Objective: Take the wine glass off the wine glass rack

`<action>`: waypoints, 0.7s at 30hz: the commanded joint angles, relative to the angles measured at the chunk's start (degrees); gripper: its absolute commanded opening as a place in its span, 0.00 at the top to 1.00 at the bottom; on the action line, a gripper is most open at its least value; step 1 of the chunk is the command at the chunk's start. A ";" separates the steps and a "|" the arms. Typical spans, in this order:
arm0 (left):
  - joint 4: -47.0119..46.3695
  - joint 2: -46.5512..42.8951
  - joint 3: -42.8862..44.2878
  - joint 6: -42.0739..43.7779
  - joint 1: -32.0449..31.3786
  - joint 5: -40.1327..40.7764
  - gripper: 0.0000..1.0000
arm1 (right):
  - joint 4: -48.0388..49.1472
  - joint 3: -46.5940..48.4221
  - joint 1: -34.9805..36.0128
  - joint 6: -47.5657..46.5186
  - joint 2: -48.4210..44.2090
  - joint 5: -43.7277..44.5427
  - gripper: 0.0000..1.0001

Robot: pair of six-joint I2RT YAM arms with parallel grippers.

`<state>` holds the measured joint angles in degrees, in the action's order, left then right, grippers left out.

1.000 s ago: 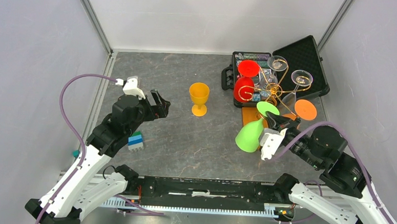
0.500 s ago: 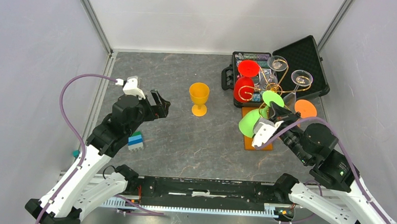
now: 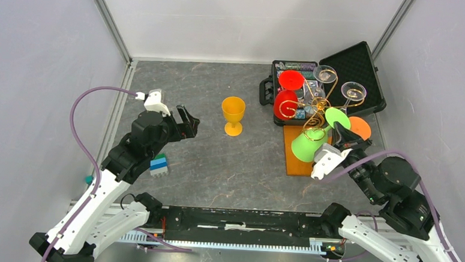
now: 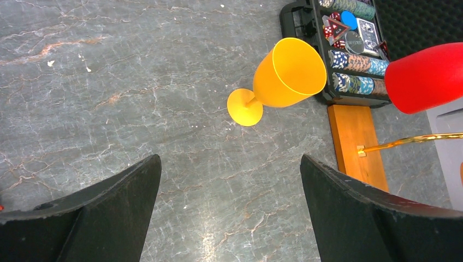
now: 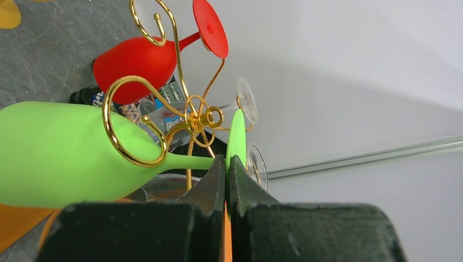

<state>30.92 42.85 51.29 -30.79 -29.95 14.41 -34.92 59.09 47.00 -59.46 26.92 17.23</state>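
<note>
My right pincer [image 5: 226, 161] is clamped on the green wine glass [image 5: 60, 155] by its foot, at the wine glass rack's [image 3: 291, 165] near arm. I'd draw it out level, stem clear of the gold curl.

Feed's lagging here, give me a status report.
Left gripper open, away from rack. Right gripper shut on green wine glass foot. Gold wire rack curl crosses its stem; cannot tell if unhooked.

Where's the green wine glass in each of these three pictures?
Top external: the green wine glass is right of centre, upside down.
Left wrist: not in it.
Right wrist: it fills the left side.
Shared landmark: the red glass, top, left wrist, right wrist.
</note>
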 commanded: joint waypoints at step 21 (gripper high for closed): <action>-4.07 -4.00 3.96 -1.48 0.42 -20.44 0.00 | -1.91 10.30 -0.05 9.69 -2.76 -34.25 1.00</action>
<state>30.72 40.36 51.81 -30.81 -29.85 3.40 -47.79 70.11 46.98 -54.00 26.37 -4.47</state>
